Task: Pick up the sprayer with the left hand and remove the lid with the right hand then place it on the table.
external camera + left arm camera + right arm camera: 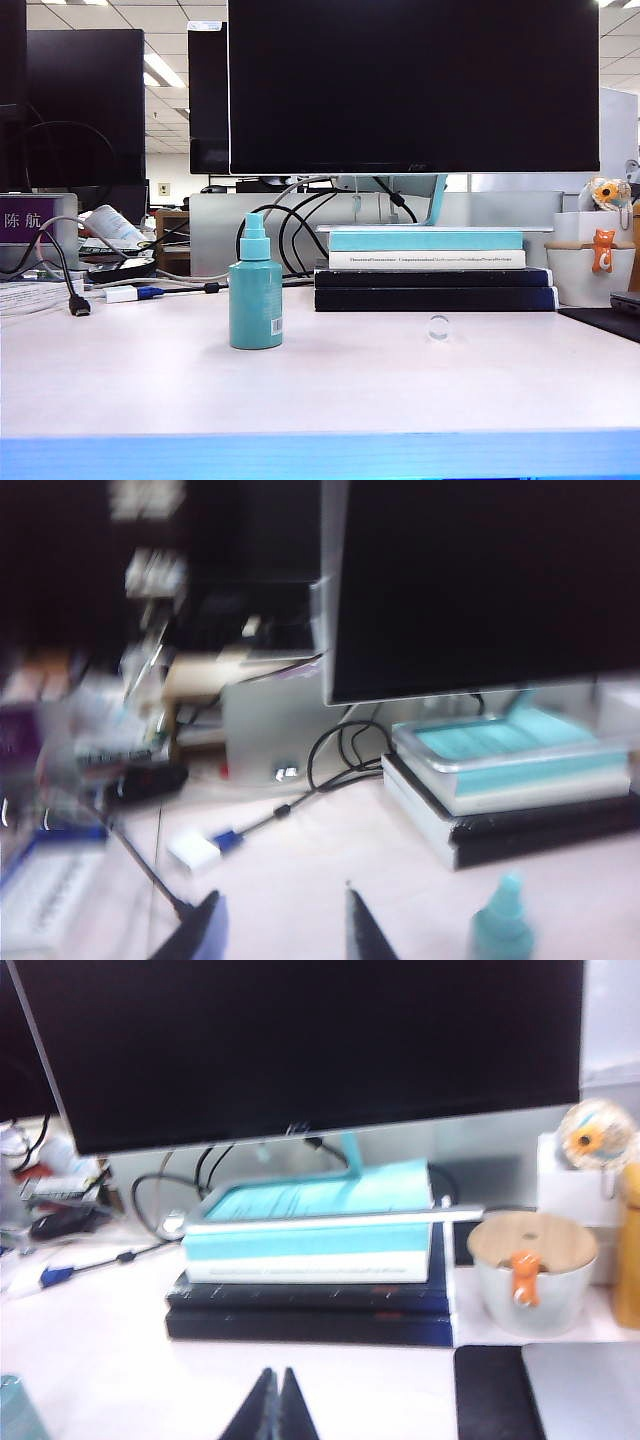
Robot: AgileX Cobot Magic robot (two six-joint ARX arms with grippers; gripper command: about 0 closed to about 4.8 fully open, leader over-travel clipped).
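At the near edge of the left wrist view, the left hand (280, 930) shows two dark fingertips with a clear gap between them, nothing held; the picture is blurred. At the near edge of the right wrist view, the right hand (271, 1405) has its pointed fingers pressed together, empty. Neither hand appears in the exterior view.

The sprayer (255, 290) stands upright on the tabletop (330, 385), left of centre, nozzle bare, barcode label low on its side. Its top (500, 925) shows just beside the left hand.

The lid (438, 327) sits alone on the tabletop, well apart from the sprayer, in front of the stack of books (433, 265) under the monitor (412, 85). A white cup with a wooden cover (530, 1270) stands to the right.

Judgement: lid off and set down, bottle standing free, both hands clear of them; the task looks complete.
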